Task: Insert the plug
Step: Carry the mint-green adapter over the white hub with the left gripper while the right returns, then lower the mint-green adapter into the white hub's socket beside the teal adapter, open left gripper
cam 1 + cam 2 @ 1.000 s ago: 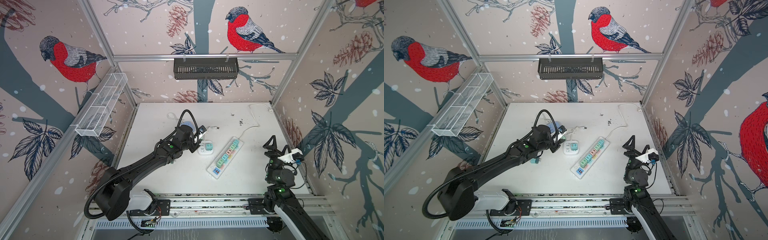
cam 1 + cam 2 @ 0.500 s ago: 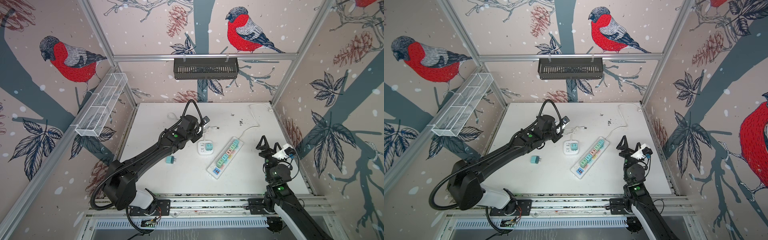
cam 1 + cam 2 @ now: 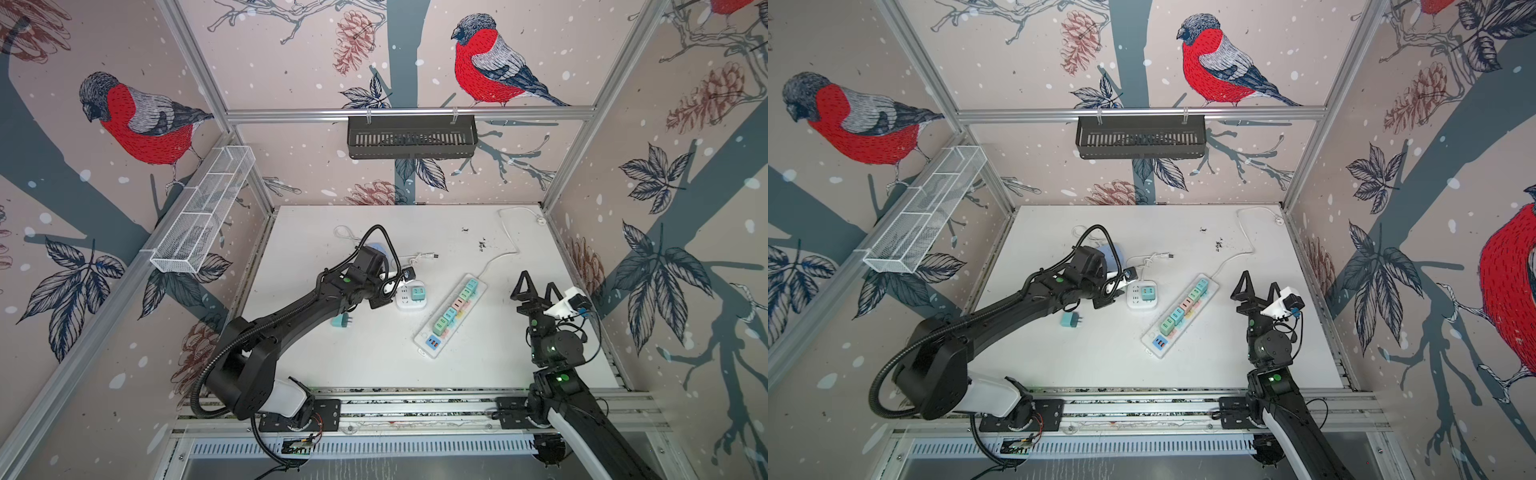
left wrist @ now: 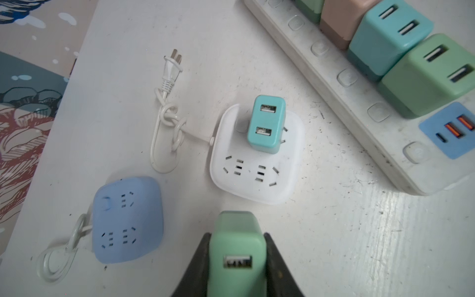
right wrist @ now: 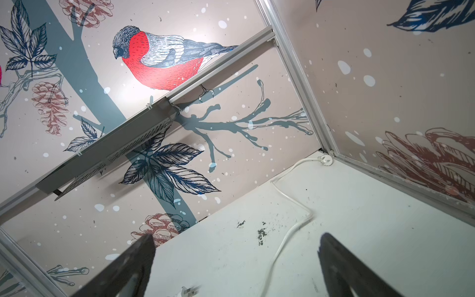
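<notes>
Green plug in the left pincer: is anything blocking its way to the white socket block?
Nothing visible. In the left wrist view only bare table lies between the green plug and the white socket block. A teal charger fills a far socket; the nearer sockets are free.

Left tool (image 4: 237, 239) clamps a green plug (image 4: 235, 223), arm outstretched; right tool (image 3: 537, 280) gapes, upraised.

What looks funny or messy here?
A teal plug lies on its side on the table, loose, not in any socket. The cord of the white socket is tied in a knot. Dark specks dirty the table farther back.
</notes>
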